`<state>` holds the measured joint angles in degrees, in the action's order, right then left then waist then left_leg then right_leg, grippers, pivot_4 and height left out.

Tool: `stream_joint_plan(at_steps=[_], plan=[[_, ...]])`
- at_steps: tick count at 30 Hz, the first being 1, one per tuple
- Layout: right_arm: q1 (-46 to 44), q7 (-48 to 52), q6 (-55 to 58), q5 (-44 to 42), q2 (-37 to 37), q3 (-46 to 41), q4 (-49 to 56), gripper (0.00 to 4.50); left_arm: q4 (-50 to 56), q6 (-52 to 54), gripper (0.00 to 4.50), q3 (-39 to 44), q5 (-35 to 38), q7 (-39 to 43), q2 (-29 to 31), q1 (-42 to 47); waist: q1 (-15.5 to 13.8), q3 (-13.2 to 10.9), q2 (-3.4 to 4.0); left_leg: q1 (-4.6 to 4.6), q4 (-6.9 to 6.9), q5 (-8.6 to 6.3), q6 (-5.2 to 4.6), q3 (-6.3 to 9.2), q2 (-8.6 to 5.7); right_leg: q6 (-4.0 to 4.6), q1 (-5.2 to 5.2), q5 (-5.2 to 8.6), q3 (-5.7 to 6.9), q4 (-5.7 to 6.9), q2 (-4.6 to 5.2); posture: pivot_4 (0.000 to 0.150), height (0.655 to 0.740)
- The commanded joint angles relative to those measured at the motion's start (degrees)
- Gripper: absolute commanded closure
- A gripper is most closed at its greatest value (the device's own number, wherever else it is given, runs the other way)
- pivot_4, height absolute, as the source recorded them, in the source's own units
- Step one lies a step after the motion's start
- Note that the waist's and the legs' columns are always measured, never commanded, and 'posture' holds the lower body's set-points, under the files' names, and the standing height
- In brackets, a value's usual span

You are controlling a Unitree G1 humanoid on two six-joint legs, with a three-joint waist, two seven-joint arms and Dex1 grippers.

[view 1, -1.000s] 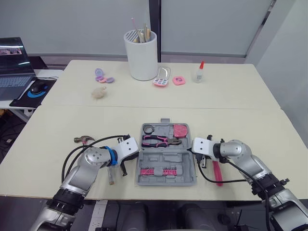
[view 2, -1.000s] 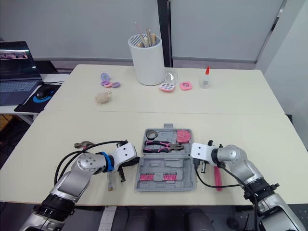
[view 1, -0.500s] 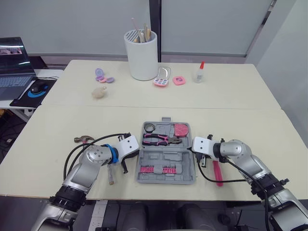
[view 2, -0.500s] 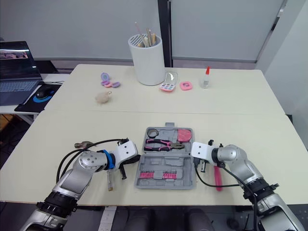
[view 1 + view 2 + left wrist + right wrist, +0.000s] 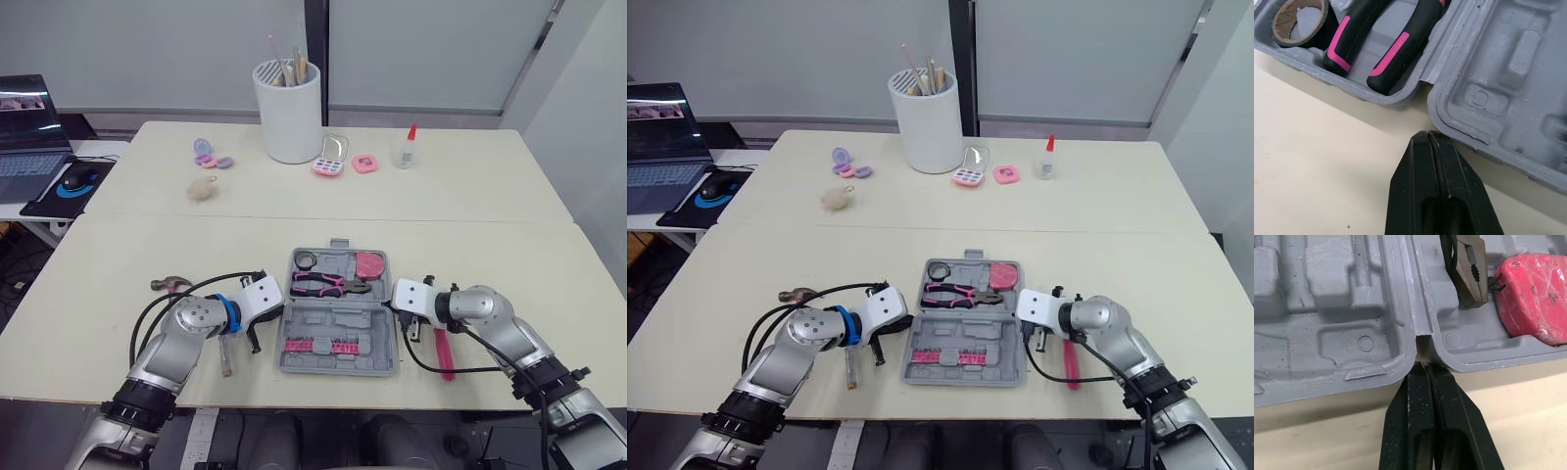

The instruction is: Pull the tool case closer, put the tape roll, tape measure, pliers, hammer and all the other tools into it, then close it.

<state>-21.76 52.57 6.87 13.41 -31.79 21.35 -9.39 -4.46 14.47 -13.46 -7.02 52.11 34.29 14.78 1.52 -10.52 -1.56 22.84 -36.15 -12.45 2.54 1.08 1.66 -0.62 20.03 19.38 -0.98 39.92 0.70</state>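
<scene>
The grey tool case lies open near the table's front edge. Its far half holds the tape roll, the pink-handled pliers and the pink tape measure; its near half holds a row of pink bits. My left gripper is shut, its tips at the hinge notch on the case's left edge. My right gripper is shut at the hinge notch on the right edge. The hammer lies left of the case, partly under my left arm. A pink-handled tool lies right of the case.
On the far table stand a white container of sticks, a glue bottle, pink compacts, purple pieces and a fuzzy ball. A laptop and mouse sit on a side desk at far left.
My left gripper has edged slightly along the case's left side. The case has shifted slightly away from me and a little right; my right gripper stays where it was.
</scene>
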Motion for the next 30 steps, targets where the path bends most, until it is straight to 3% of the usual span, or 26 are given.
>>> stream_joint_plan(at_steps=[1, 30], plan=[[0.6, 1.7, -0.3, -1.3, 1.1, 1.4, 2.8, 4.48, 2.0, -0.6, 4.50, -2.6, 0.7, 1.4, -1.1, -0.7, 0.0, 0.0, 0.00, 0.00, 0.00, 0.00, 0.00, 0.00, 0.00, 0.00, 0.00, 0.00, 0.00, 0.00, 0.00, 0.150, 0.7400], [0.8, 1.2, -1.2, -1.0, 0.5, 0.8, 1.2, 4.48, -0.6, -2.7, 4.50, -1.6, -0.3, 0.3, 0.0, -0.8, 0.0, 0.0, 0.01, -0.02, 0.01, 0.00, 0.00, 0.02, 0.01, 0.00, -0.02, 0.00, 0.02, 0.01, 0.00, 0.150, 0.7400]])
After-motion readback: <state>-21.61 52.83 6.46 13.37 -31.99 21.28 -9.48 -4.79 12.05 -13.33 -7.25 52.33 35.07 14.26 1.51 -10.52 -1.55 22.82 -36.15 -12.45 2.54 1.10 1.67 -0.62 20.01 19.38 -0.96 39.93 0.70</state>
